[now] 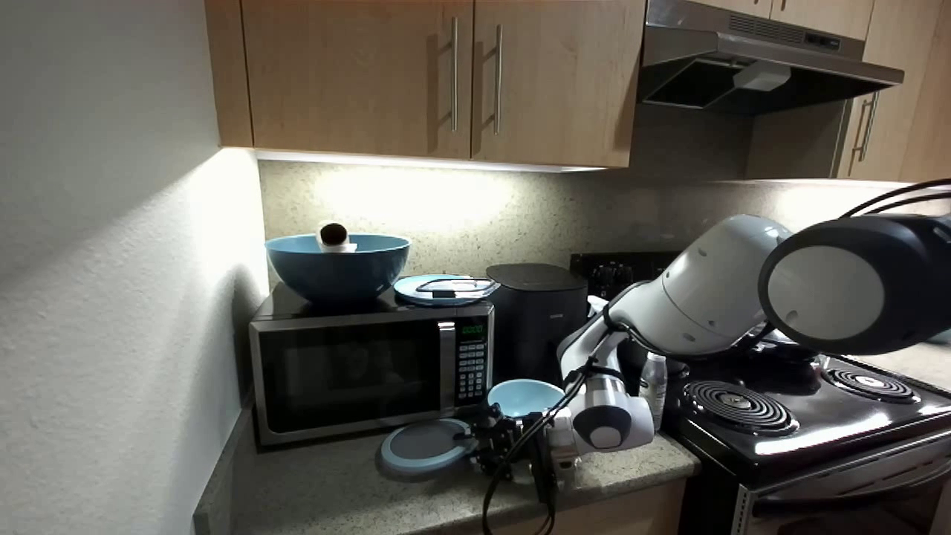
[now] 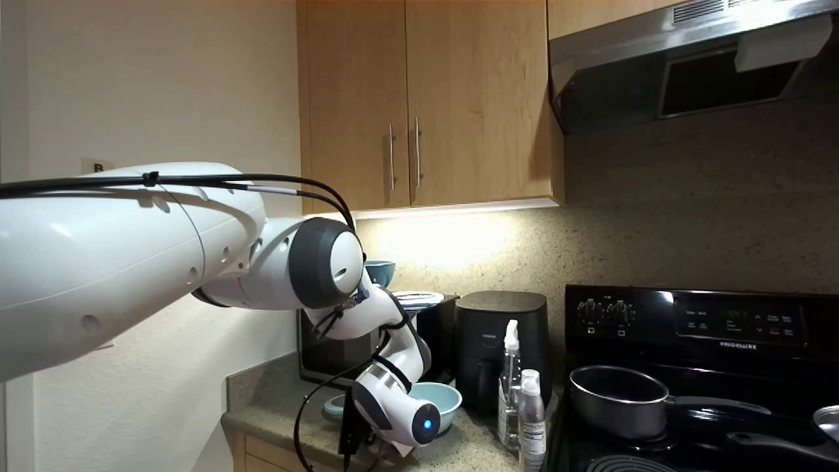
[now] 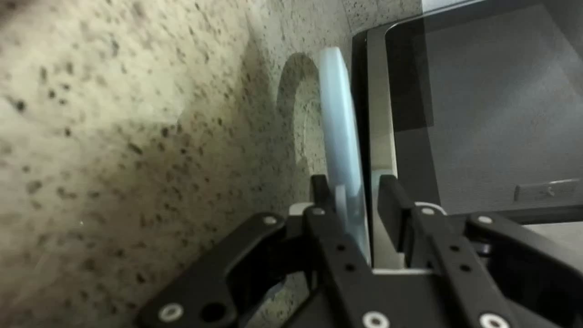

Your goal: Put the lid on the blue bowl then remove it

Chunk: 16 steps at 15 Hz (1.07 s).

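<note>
Your gripper [image 3: 354, 196] is standing with its jaws partly spread in front of the microwave [image 1: 345, 379], the rim of the lid [image 3: 338, 118] sitting between them; a gap is showing on the microwave side, so you aren't clamping it. You are working between the microwave's front and the front edge of the counter [image 1: 334, 483]. The blue bowl [image 1: 524, 398] is sitting near the microwave's keypad end, your gripper or arm [image 2: 262, 282] covering part of it in both exterior views. In the wrist view the lid's shadow [image 3: 287, 84] is falling beside it, but you cannot tell whether its underside is touching the counter. In an exterior view your arm is hiding most of the gripper and the lid, while a saucepan [image 2: 619, 406] is showing well apart from the microwave. Only the wrist view is revealing the finger gap.
</note>
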Each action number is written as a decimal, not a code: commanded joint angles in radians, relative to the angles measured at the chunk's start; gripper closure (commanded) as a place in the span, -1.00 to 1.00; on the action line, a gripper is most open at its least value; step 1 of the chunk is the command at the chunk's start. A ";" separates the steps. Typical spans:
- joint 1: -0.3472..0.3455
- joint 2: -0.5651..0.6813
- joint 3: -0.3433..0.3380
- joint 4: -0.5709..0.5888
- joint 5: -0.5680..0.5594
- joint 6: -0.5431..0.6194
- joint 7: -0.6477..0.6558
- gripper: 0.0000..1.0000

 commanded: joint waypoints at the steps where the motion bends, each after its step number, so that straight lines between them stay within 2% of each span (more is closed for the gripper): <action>1: 0.018 0.037 -0.004 0.033 -0.025 0.121 0.117 -0.29; 3: 0.026 0.024 -0.005 0.025 -0.027 0.161 0.145 -0.52; 6: 0.032 -0.032 -0.012 -0.030 -0.006 0.251 0.160 -0.71; 8: 0.031 -0.075 -0.014 -0.067 0.005 0.317 0.149 -0.95; 9: 0.016 -0.039 0.009 0.020 -0.008 0.251 0.151 -0.57; 11: 0.017 -0.061 0.003 -0.003 -0.006 0.287 0.151 -0.87; 12: 0.017 -0.064 0.002 -0.007 -0.006 0.288 0.151 -0.95; 16: 0.017 -0.065 0.002 -0.008 -0.006 0.288 0.151 -0.96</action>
